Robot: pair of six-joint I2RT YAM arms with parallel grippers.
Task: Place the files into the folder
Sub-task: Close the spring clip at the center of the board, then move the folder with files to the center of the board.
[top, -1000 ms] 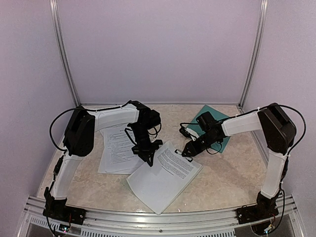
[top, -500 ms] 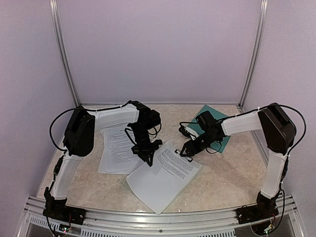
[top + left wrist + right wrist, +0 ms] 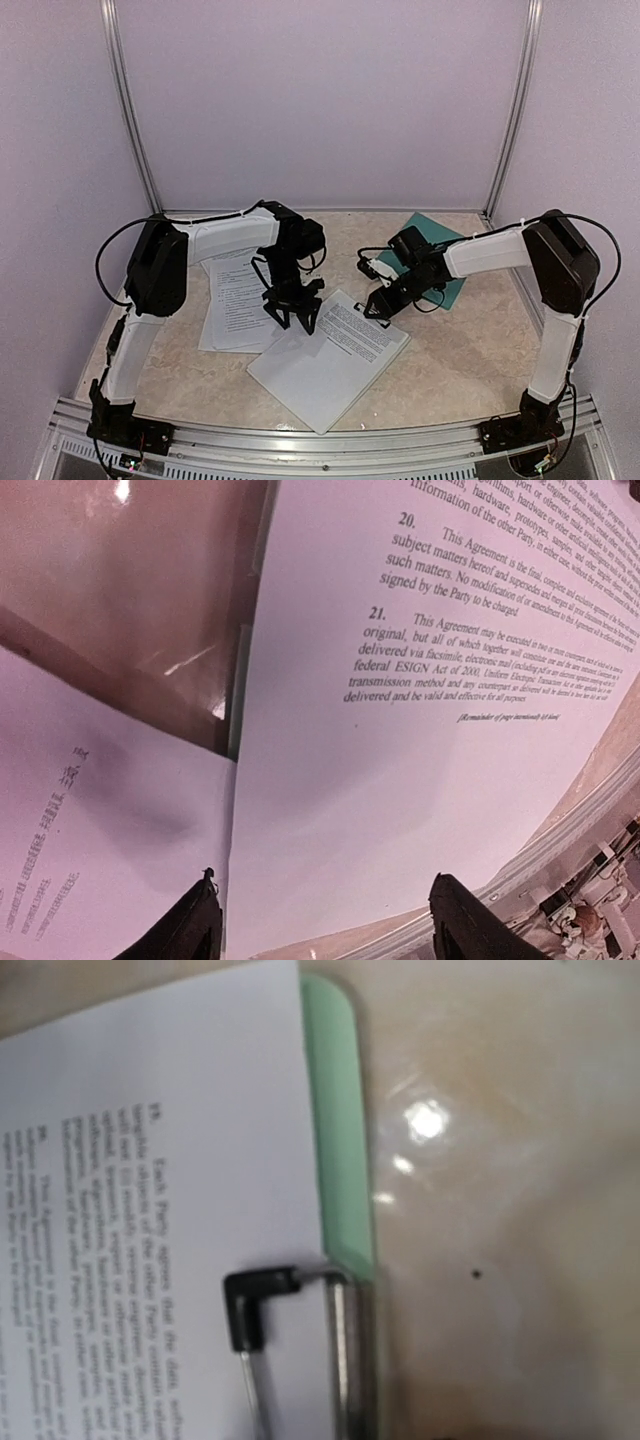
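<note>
**Top view.** A beige marbled counter [image 3: 470,350] is seen from above, with two arms reaching in from its near edge. The files are spread across the middle. A stack [image 3: 232,300] of printed white pages lies at the left. An angled sheet [image 3: 330,360] lies just to the right of it and overlaps its near corner. The left end effector [image 3: 293,320] is held just above the place where the two meet, with its fingers spread. The right end effector [image 3: 378,303] is placed at the far right corner of the angled sheet, and how far it is opened cannot be told. The dark teal folder [image 3: 430,226] lies flat at the far right of the counter, partly covered by the right arm and apart from the files.

**Left wrist view.** Two dark fingers [image 3: 190,935] are shown at the bottom edge, wide apart, with nothing gripped between them. Numbered paragraphs of black text are printed on the angled sheet below. The stack is seen at the lower left.

**Right wrist view.** The rounded corner of a pale mint-green clipboard [image 3: 340,1140] is shown beside the sheet's edge. A silver clip [image 3: 250,1305] with a black tip is pressed onto the paper. No fingers are shown here.
</note>
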